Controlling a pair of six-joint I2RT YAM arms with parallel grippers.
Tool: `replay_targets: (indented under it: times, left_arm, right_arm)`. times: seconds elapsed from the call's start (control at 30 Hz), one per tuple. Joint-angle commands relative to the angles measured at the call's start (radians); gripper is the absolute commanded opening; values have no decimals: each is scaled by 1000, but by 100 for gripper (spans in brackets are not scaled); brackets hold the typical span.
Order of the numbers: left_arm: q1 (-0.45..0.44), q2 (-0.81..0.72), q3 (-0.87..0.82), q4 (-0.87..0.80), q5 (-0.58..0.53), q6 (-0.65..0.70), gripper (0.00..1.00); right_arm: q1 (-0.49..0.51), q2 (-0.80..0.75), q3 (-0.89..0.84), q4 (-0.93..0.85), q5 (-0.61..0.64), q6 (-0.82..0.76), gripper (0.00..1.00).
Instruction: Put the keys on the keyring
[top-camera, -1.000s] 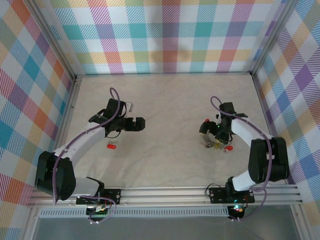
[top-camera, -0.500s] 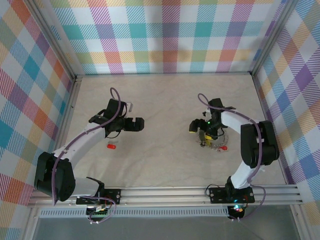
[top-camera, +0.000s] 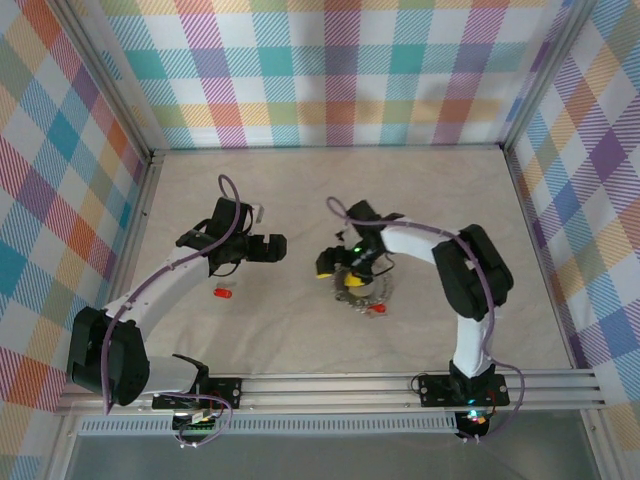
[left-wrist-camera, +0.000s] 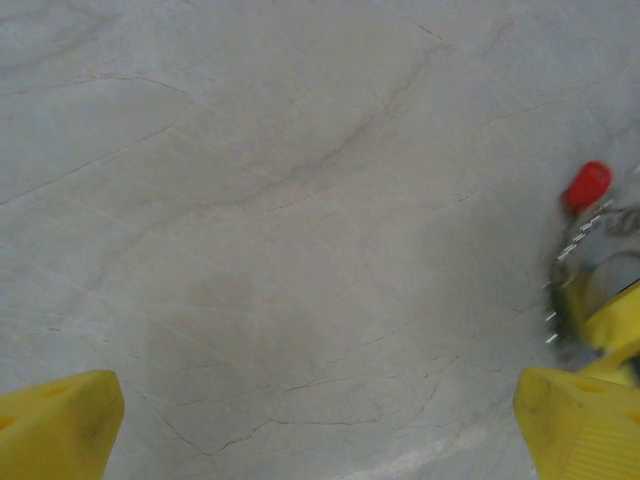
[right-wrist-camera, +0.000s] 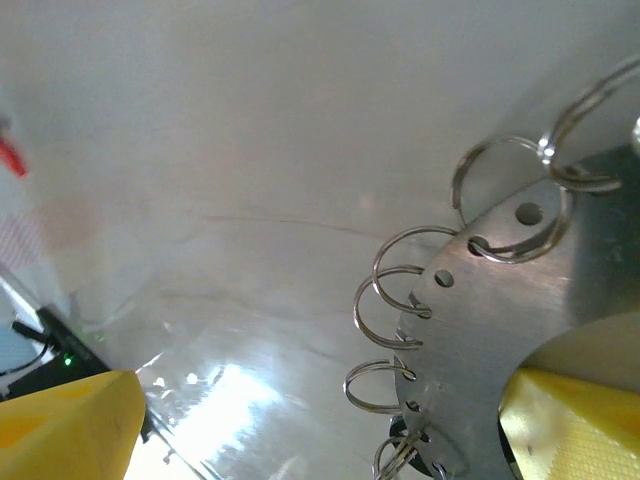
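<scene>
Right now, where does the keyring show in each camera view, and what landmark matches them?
Top external: the keyring lies on the table, just below the right end effector in the picture.
Left wrist: keyring at the right edge, under a red key.
Right wrist: keyring on the right side, wire loops along its rim.
Shared landmark: the right end effector's yellow finger, against the ring in every view.

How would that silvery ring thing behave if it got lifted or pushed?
The keyring looks like flat sheet metal, so probably stiff. Its wire loops are just threaded through it, so they likely swing. Flat-faced, it should slide, not roll.
</scene>
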Motion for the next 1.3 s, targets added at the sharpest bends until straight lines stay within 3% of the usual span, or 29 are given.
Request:
replay_targets:
  times: [0.0, 0.1, 0.27, 0.53, 0.6, 0.7, 0.77, 0.83, 0.97, 1.13, 1.27]
  left_arm:
    - [-17, -33, 20, -35, -38, 10, 100]
    - [-19, -40, 18, -38, -47, 8, 100]
    - [-29, -48, 18, -36, -51, 12, 100]
    - [-34, -77, 12, 14, 35, -37, 100]
    - [-35, -90, -4, 50, 61, -51, 100]
    - [-35, -114, -83, 235, 45, -140, 100]
    - [-34, -121, -148, 382, 102, -145, 100]
    - [-41, -110, -172, 451, 199, -78, 100]
    - [-73, -91, -193, 452, 265, 113, 100]
    - [-162, -177, -294, 519, 193, 244, 100]
    - [-172, -207, -315, 508, 136, 271, 100]
  right_arm:
    - [132, 79, 86, 89, -13, 125, 92]
    - [193, 92, 156, 105, 37, 178, 93]
    - [178, -8, 133, 79, 145, 200, 93]
    - [83, -313, -177, 114, 295, 318, 96]
    - [53, -388, -259, 154, 311, 375, 90]
    - [4, -462, -365, 253, 265, 460, 74]
    - [-8, -470, -386, 265, 256, 495, 52]
    - [-8, -463, -404, 293, 254, 554, 38]
    - [3, -441, -480, 448, 223, 713, 31]
    - [50, -412, -513, 538, 247, 810, 26]
    - [90, -358, -533, 635, 245, 880, 22]
